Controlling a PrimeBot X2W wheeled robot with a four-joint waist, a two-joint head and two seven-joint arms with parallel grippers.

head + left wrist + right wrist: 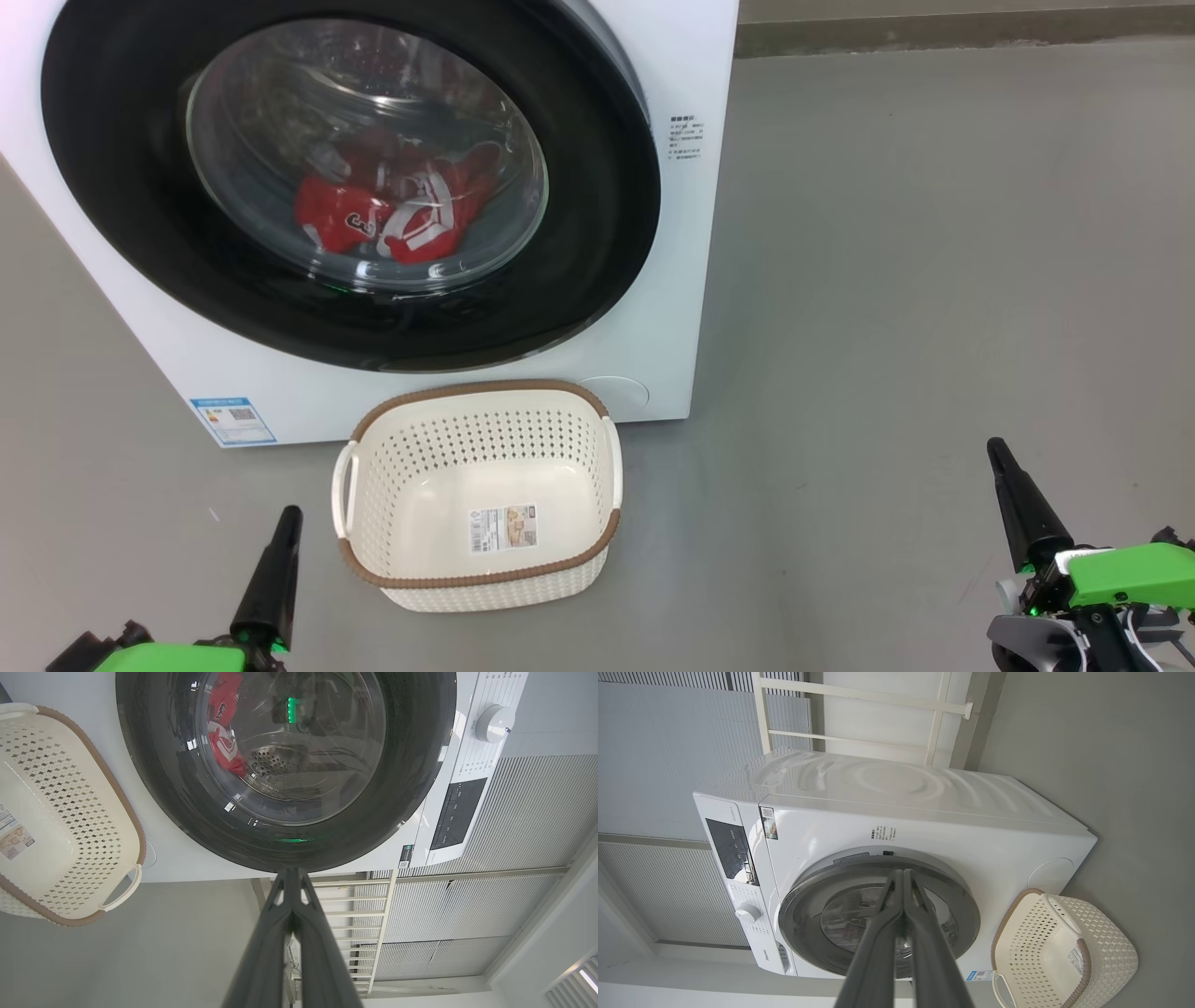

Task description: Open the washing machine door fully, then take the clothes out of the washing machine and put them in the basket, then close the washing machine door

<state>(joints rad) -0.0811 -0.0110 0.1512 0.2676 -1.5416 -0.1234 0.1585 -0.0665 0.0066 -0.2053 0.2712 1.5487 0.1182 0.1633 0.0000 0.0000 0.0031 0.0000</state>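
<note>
The white washing machine (pixel 672 243) stands ahead with its round black door (pixel 121 187) closed. Through the glass window I see red clothes (pixel 392 210) with white trim lying in the drum, also in the left wrist view (pixel 223 746). The cream basket (pixel 597 523) sits empty on the floor in front of the machine, a paper label on its bottom. My left gripper (pixel 289 515) is shut, low at the left of the basket. My right gripper (pixel 997 448) is shut, far right of the basket. Both hold nothing.
Grey floor (pixel 934 280) stretches to the right of the machine. The machine's control panel and knob (pixel 494 722) show in the left wrist view. A white rack (pixel 859 714) and ribbed wall panels stand behind the machine (pixel 924 812).
</note>
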